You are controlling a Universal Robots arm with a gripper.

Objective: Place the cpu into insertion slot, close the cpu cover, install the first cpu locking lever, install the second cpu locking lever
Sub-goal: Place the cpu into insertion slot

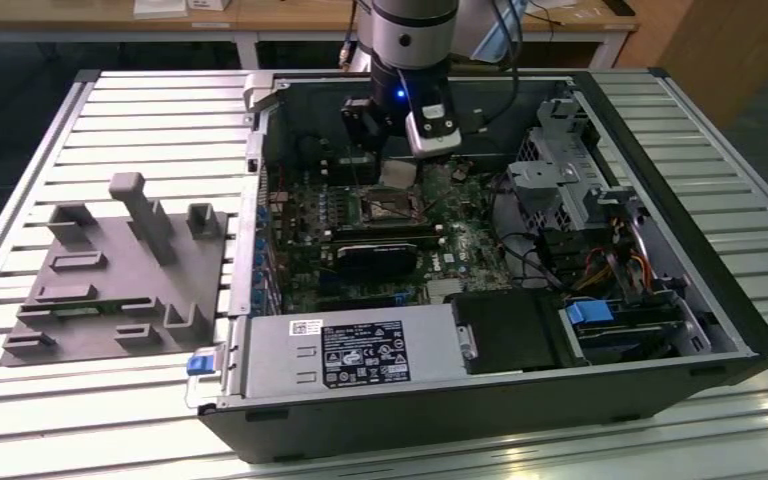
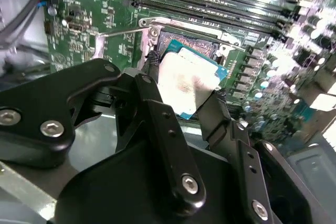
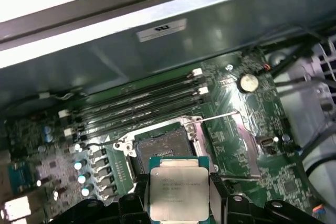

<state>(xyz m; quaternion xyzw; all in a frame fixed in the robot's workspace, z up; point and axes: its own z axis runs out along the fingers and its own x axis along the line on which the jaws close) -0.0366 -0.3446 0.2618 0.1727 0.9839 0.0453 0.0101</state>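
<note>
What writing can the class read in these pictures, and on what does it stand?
None can be read.
On the power supply, black label: too small.
On the case wall, sticker: blurred.
On the cpu, print: too small.

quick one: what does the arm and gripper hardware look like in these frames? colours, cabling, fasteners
Arm: silver-grey cylinder, then a black wrist section with a small blue light, a pale boxy module on its side and a dark cable alongside. Gripper: matte black, rounded linkage plates, two slim fingers fastened with silver screws.
</note>
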